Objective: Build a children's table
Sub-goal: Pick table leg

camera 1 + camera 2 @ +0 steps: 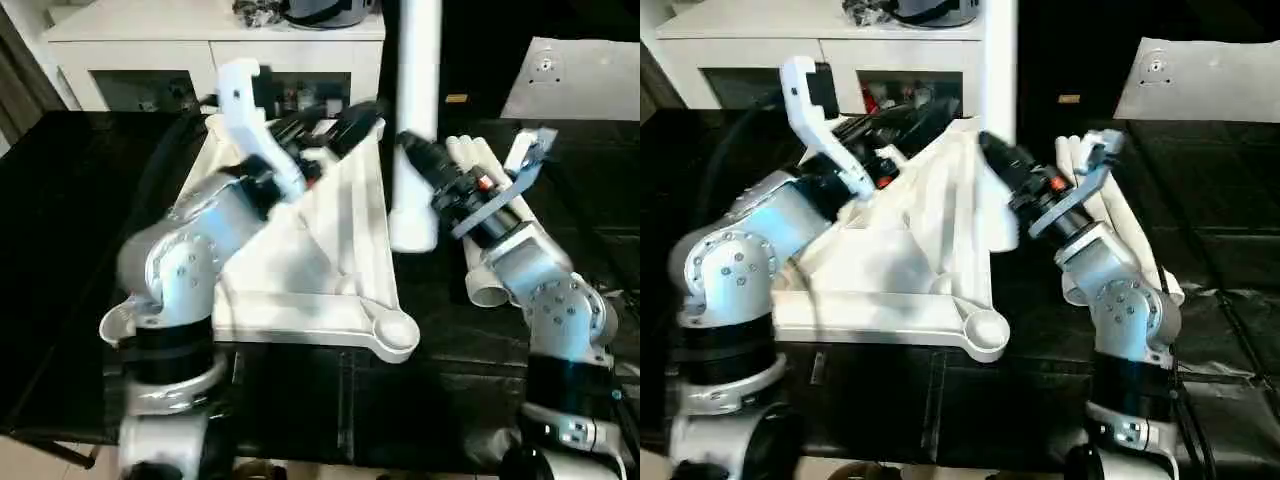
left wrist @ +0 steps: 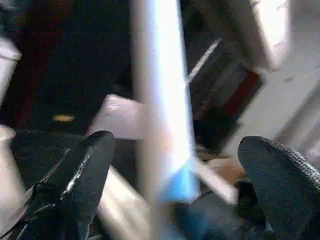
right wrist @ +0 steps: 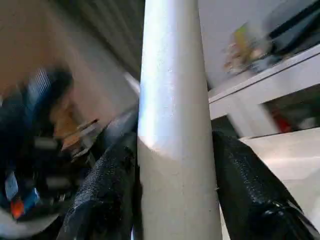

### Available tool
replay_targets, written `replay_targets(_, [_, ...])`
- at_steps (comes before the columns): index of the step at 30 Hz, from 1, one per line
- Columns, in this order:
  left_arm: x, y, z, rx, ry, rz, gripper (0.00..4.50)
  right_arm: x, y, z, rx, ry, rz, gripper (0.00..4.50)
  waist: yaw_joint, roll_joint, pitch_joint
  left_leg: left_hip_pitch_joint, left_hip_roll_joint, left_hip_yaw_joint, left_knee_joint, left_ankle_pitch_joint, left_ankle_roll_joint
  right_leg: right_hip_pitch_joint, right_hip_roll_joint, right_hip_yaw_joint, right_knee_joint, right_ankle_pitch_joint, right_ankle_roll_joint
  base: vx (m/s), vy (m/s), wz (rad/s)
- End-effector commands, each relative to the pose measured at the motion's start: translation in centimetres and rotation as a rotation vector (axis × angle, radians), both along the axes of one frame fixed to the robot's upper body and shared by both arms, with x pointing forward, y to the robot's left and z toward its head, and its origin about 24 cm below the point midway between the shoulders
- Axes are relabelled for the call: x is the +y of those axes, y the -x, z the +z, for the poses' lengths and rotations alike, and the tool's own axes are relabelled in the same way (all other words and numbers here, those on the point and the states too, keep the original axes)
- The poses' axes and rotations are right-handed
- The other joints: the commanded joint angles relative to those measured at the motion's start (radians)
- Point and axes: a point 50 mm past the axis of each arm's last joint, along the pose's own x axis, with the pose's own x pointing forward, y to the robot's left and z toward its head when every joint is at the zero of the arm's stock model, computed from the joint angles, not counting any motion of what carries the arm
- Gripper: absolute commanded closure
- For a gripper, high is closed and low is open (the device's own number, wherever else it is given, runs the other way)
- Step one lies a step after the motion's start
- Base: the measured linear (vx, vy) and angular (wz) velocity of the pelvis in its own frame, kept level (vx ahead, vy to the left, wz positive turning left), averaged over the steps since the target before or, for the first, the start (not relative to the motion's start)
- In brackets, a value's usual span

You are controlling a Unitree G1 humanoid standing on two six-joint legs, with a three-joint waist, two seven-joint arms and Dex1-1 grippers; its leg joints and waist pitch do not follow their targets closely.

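Silver forearms rise from the near edge of the black work table [image 1: 60,260]. On that table lies the white tabletop [image 1: 320,270], ribbed underside up, one round corner socket [image 1: 395,330] at its near right corner. Over the tabletop's far part reaches the left gripper [image 1: 335,130], its two black fingers [image 2: 80,175] spread wide with nothing clasped. Just right of the tabletop, the right gripper [image 3: 175,190] clamps an upright white leg [image 1: 415,120], fingers pressed against both its sides. Farther right of the tabletop, more legs [image 1: 480,230] lie together on the black cover. Beyond the tabletop stands a white cabinet [image 1: 130,50].
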Motion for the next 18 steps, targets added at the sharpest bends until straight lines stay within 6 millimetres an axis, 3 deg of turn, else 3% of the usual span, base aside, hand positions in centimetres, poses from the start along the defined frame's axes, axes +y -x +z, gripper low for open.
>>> replay_targets(1, [0.1, 0.1, 0.5, 0.004, 0.027, -0.023, 0.00, 0.2, 0.5, 0.9, -0.042, 0.004, 0.037, 2.66, 0.007, -0.022, -0.073, 0.008, 0.053, -0.024, -0.064, -0.060, 0.065, 0.058, -0.081, 0.046, -0.093, -0.138, -0.213, 0.000, 0.000, 0.00])
replay_targets(7, [-0.2, 0.2, 0.7, 0.034, 0.055, -0.063, 0.00, 0.9, 1.1, 1.1, -0.065, 0.055, 0.108, 2.66, 0.008, -0.026, -0.073, 0.008, 0.056, -0.025, -0.065, -0.041, 0.067, 0.057, -0.080, 0.045, -0.094, -0.139, -0.190, 0.000, 0.000, 0.00])
replay_targets(17, [-0.1, 0.5, -0.5, 0.088, 0.016, -0.046, 0.00, 3.5, 1.5, 0.6, -0.165, 0.344, 0.094, 2.66, 0.007, -0.030, -0.075, 0.006, 0.058, -0.024, -0.063, -0.026, 0.071, 0.055, -0.083, 0.045, -0.090, -0.099, -0.196, 0.000, 0.000, 0.00])
replay_targets(18, [-0.1, 0.6, -0.5, 0.089, 0.016, -0.044, 0.19, 3.5, 1.5, 0.6, -0.168, 0.349, 0.086, 2.66, 0.007, -0.030, -0.074, 0.006, 0.059, -0.024, -0.064, -0.032, 0.066, 0.054, -0.083, 0.045, -0.091, -0.110, -0.196, 0.000, 0.000, 0.00])
